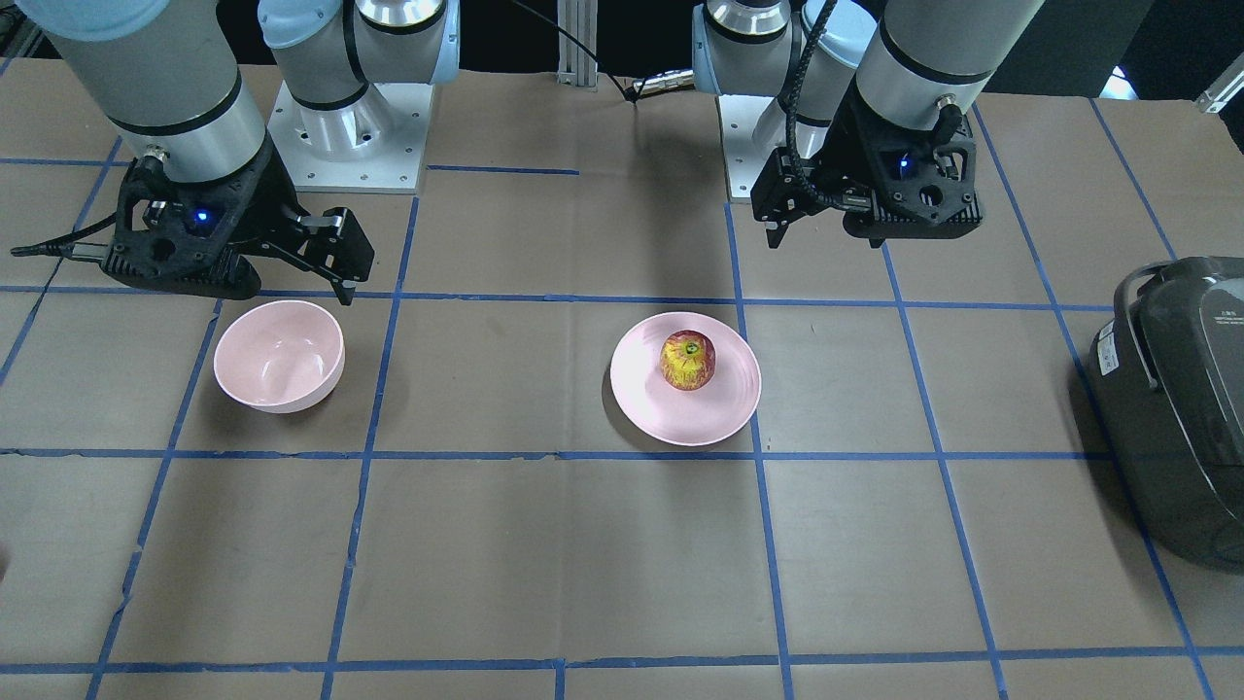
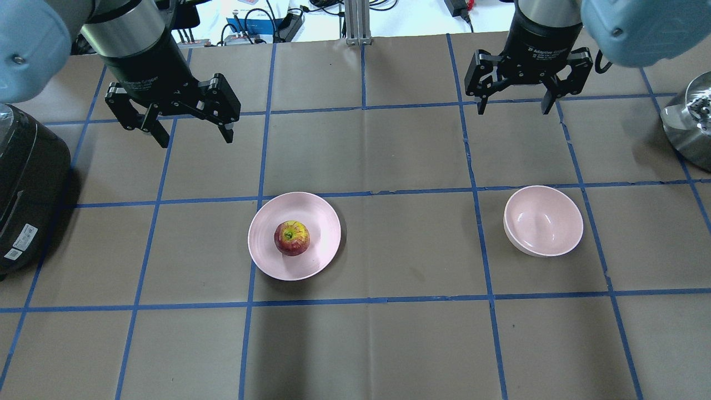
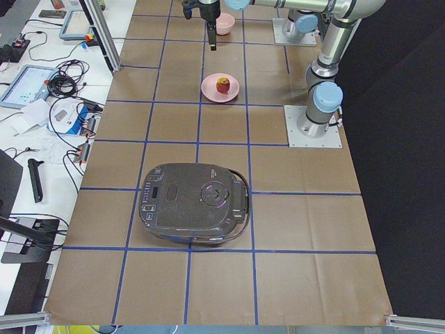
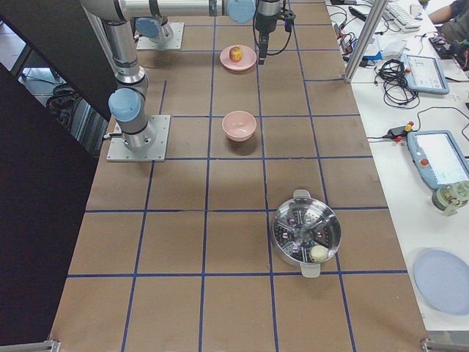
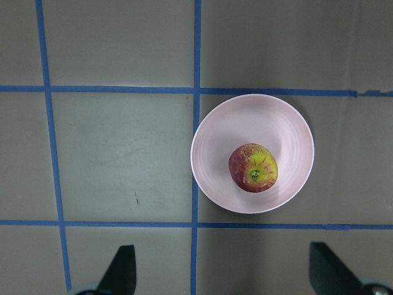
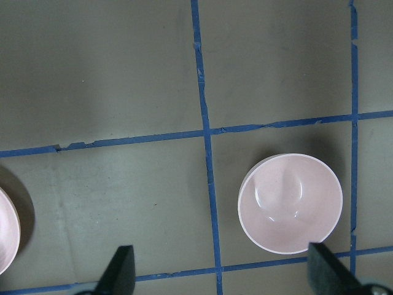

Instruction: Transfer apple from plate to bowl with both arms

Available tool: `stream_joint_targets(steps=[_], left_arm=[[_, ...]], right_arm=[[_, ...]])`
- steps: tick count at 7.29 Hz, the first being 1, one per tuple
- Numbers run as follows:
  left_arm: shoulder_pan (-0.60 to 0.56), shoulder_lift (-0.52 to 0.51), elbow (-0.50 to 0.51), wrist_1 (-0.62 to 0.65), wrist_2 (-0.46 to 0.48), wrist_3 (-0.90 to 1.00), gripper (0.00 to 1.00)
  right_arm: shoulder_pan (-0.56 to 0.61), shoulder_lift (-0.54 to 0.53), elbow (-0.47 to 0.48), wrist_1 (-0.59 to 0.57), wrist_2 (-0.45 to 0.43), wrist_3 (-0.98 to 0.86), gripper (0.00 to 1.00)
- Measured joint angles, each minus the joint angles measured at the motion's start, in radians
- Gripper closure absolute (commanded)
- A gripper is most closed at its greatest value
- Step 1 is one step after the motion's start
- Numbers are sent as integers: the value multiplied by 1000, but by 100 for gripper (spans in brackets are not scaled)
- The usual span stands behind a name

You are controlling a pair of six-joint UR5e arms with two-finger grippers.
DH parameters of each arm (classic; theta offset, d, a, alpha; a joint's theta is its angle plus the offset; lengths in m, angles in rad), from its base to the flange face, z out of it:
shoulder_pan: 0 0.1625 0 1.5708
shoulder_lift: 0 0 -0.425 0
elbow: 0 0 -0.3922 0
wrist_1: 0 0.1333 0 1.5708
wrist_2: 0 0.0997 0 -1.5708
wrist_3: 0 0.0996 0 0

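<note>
The apple (image 2: 292, 238) sits on the pale pink plate (image 2: 321, 247) left of the table's middle. It also shows in the front view (image 1: 688, 360) and the left wrist view (image 5: 253, 168). The pink bowl (image 2: 543, 220) stands empty to the right, upright, and shows in the right wrist view (image 6: 290, 203). My left gripper (image 2: 195, 139) is open and empty, high above the table and apart from the plate. My right gripper (image 2: 514, 108) is open and empty, high above the table and apart from the bowl.
A black rice cooker (image 2: 28, 183) stands at the table's left end. A steel steamer pot (image 2: 689, 122) stands at the right end. Blue tape lines grid the brown table cover (image 2: 389, 250). Cables and devices lie beyond the far edge.
</note>
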Motion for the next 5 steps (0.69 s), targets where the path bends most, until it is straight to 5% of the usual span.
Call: stream_joint_targets(steps=[3, 5], left_arm=[[-30, -25, -36, 13, -8, -23, 0], [-75, -1, -179, 96, -2, -39, 0]], right_arm=[[-5, 2, 7, -4, 1, -14, 0], [-84, 9, 66, -16, -19, -111, 0]])
